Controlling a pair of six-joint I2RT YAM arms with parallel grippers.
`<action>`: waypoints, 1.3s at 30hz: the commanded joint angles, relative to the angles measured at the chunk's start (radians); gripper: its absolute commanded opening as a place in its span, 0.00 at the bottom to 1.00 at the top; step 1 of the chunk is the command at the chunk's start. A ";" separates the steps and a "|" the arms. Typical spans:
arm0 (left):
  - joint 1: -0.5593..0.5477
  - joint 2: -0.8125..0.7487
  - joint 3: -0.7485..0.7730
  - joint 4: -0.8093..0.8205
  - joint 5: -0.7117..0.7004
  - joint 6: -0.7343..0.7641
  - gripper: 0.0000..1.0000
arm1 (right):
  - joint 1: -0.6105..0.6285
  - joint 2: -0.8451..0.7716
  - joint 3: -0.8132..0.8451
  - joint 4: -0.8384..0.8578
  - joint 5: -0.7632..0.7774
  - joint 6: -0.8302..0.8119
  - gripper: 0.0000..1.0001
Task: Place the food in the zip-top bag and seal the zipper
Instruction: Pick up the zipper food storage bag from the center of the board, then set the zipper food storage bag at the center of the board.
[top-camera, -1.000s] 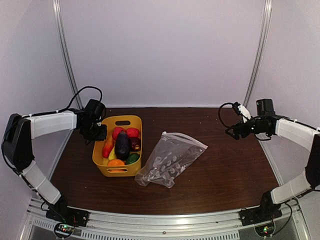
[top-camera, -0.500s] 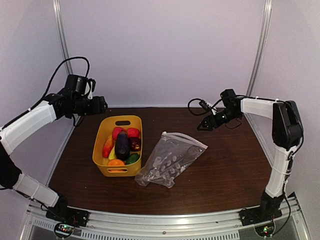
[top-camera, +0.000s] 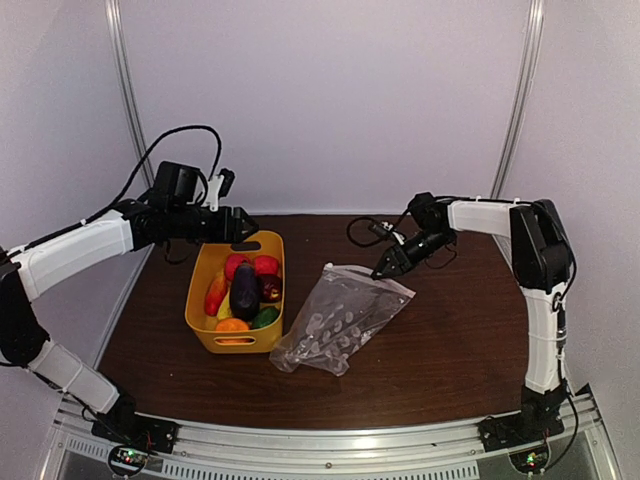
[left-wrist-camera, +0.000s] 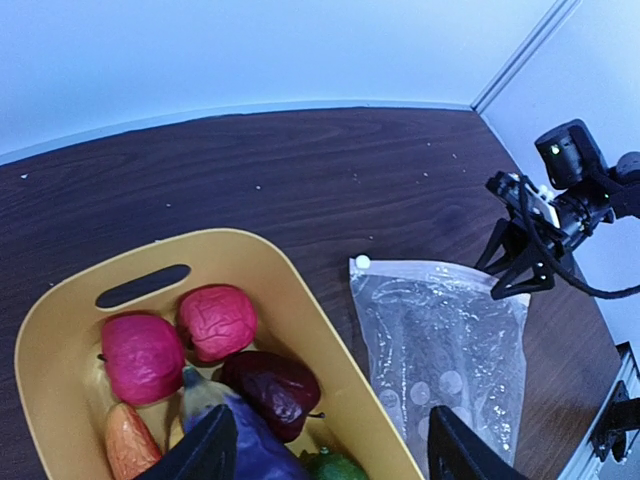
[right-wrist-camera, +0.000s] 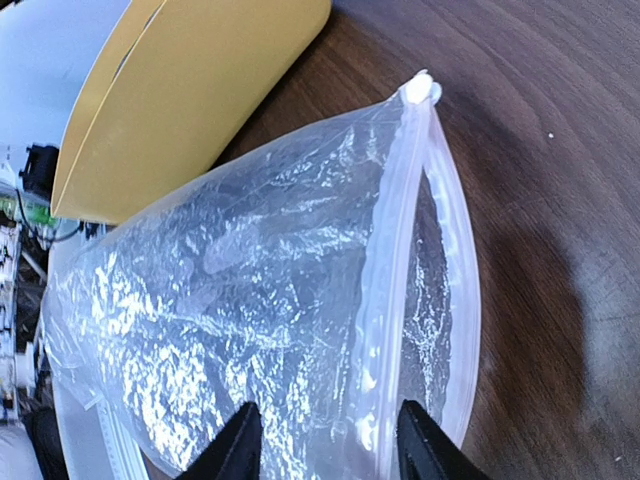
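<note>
**Operator:** What does the overhead view tell me?

**Spotter:** Your left gripper (top-camera: 238, 222) hangs over the far end of the yellow basket (top-camera: 203, 325). All the food (top-camera: 246, 285) sits in that basket, and none of it is in the zip-top bag (top-camera: 335, 320). The bag lies flat on the table (top-camera: 450, 340) just beside the basket, with its mouth toward the far side. Your right gripper (top-camera: 384, 268) is down at that mouth edge.

**Operator:** And the left wrist camera?

**Spotter:** Your fingers are spread wide and hold nothing. They are above the dark purple piece (left-wrist-camera: 258, 452) and the dark red fruit (left-wrist-camera: 272, 388).

**Operator:** The right wrist?

**Spotter:** That pair is parted too, with the zipper (right-wrist-camera: 395, 260) running between the fingers. I can't tell whether they touch it. The mouth gapes slightly. I'd judge the step in hand is opening the bag. Pinch only the upper lip and lift gently, keeping low so the crinkly film doesn't slide. Then bring your left down on a single top fruit.
</note>
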 joint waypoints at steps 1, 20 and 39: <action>-0.056 0.046 0.059 0.053 0.021 -0.036 0.66 | 0.003 0.032 0.068 -0.142 -0.091 -0.062 0.32; -0.323 0.260 0.290 0.103 -0.058 -0.184 0.65 | 0.006 -0.651 0.041 -0.091 0.619 -0.228 0.00; -0.329 0.260 0.065 0.179 -0.127 -0.344 0.63 | 0.414 -0.790 -0.380 -0.065 0.802 -0.361 0.42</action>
